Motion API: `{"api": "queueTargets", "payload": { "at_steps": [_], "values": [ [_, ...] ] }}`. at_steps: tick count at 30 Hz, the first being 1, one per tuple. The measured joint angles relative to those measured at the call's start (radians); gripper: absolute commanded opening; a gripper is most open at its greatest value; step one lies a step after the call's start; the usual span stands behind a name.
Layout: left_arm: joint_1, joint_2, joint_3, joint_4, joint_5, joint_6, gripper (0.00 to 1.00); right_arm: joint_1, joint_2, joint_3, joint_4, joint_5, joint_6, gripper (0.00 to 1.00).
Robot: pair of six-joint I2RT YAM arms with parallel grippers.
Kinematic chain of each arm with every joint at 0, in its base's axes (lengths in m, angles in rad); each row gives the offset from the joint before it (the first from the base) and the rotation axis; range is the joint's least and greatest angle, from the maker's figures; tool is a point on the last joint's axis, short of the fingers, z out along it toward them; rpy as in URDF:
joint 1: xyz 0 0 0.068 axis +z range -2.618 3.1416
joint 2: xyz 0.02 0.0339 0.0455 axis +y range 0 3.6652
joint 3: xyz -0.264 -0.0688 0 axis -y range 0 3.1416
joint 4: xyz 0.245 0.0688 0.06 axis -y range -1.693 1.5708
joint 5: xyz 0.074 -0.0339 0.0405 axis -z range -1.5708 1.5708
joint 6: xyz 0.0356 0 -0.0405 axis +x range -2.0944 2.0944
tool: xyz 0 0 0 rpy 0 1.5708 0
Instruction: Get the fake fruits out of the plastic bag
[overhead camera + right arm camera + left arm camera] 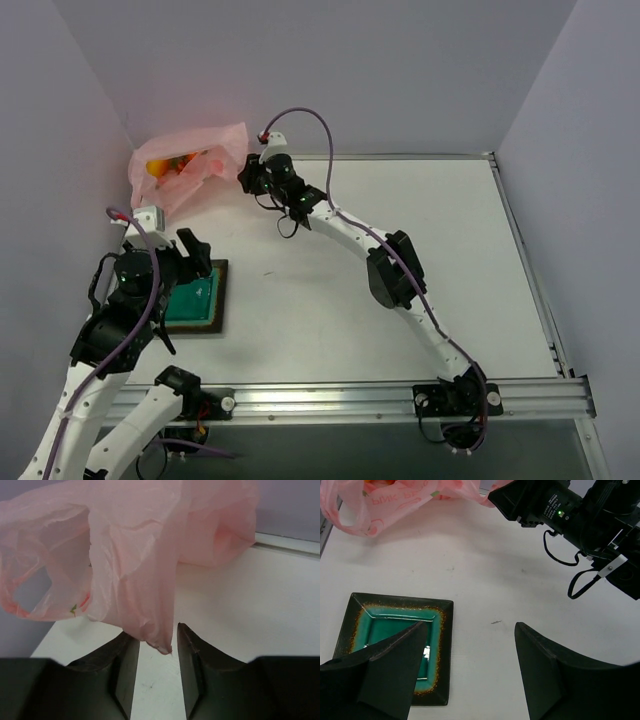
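Observation:
The pink plastic bag point(192, 158) lies crumpled at the table's far left corner. Orange and red fake fruits point(172, 164) show through it, still inside. My right gripper point(246, 180) is at the bag's right edge. In the right wrist view the bag point(135, 555) hangs in front of the gripper point(156, 632); a loose corner dangles between the open fingertips, which are not clamped on it. My left gripper point(195, 252) is open and empty, hovering over the right edge of the tray. It is also open in the left wrist view point(470, 627), with the bag point(380, 505) far ahead.
A dark square tray with a teal inside point(212, 310) sits on the table at near left; it also shows in the left wrist view point(442, 645). The right arm point(570, 515) stretches across the table's middle. Walls close in behind and left of the bag.

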State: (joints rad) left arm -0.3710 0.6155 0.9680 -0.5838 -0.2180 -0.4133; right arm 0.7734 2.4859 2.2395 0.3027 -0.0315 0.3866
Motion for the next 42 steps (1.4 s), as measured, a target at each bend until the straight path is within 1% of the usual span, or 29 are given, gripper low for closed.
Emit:
{"api": "queueTargets", "payload": {
  "at_steps": [1,3,4,5,9,13,14,16,17,19,20,21,23,24,26,28,33,34,38,42],
  "values": [
    [0.003,0.013,0.000,0.009,0.005,-0.010,0.68,-0.007,0.016,0.013,0.002,-0.003,0.003,0.18],
    [0.013,0.045,0.000,0.029,0.016,-0.029,0.68,-0.014,0.022,0.001,0.015,-0.011,0.004,0.08],
    [0.021,0.069,0.000,0.045,0.023,-0.045,0.68,-0.015,0.008,-0.042,0.057,-0.015,0.008,0.01],
    [0.027,0.088,-0.002,0.061,0.031,-0.058,0.68,-0.015,-0.011,-0.090,0.088,-0.019,0.008,0.00],
    [0.068,0.183,-0.035,0.144,0.065,-0.126,0.68,-0.006,-0.102,-0.310,0.186,-0.047,0.013,0.00],
    [0.099,0.303,-0.070,0.225,0.083,-0.192,0.53,0.011,-0.214,-0.517,0.252,-0.064,0.016,0.00],
    [0.102,0.334,-0.077,0.244,0.082,-0.203,0.48,0.019,-0.256,-0.580,0.272,-0.064,0.018,0.00],
    [0.105,0.387,-0.091,0.277,0.082,-0.223,0.42,0.034,-0.324,-0.660,0.279,-0.063,0.025,0.00],
    [0.106,0.407,-0.098,0.293,0.079,-0.230,0.38,0.043,-0.357,-0.687,0.282,-0.063,0.028,0.00],
    [0.107,0.439,-0.111,0.315,0.071,-0.240,0.34,0.061,-0.425,-0.735,0.289,-0.062,0.037,0.00],
    [0.109,0.451,-0.116,0.327,0.063,-0.245,0.30,0.068,-0.457,-0.754,0.296,-0.061,0.042,0.00],
    [0.116,0.463,-0.121,0.340,0.057,-0.249,0.29,0.075,-0.490,-0.773,0.301,-0.060,0.051,0.00],
    [0.138,0.487,-0.123,0.371,0.048,-0.254,0.23,0.090,-0.550,-0.806,0.317,-0.060,0.063,0.00],
    [0.151,0.506,-0.123,0.391,0.040,-0.256,0.19,0.095,-0.575,-0.820,0.325,-0.061,0.068,0.00],
    [0.174,0.555,-0.119,0.426,0.029,-0.261,0.13,0.099,-0.619,-0.848,0.339,-0.061,0.082,0.00],
    [0.189,0.632,-0.095,0.440,0.018,-0.261,0.11,0.099,-0.657,-0.884,0.349,-0.059,0.091,0.00],
    [0.192,0.834,0.003,0.486,0.010,-0.237,0.09,0.108,-0.731,-1.007,0.356,-0.050,0.111,0.00],
    [0.192,0.868,0.025,0.494,0.010,-0.227,0.07,0.111,-0.743,-1.032,0.359,-0.048,0.111,0.00],
    [0.194,0.935,0.056,0.551,0.021,-0.192,0.03,0.125,-0.792,-1.133,0.362,-0.043,0.114,0.00],
    [0.194,0.914,0.039,0.621,0.051,-0.159,0.03,0.131,-0.829,-1.209,0.362,-0.029,0.114,0.00]
  ]
}}
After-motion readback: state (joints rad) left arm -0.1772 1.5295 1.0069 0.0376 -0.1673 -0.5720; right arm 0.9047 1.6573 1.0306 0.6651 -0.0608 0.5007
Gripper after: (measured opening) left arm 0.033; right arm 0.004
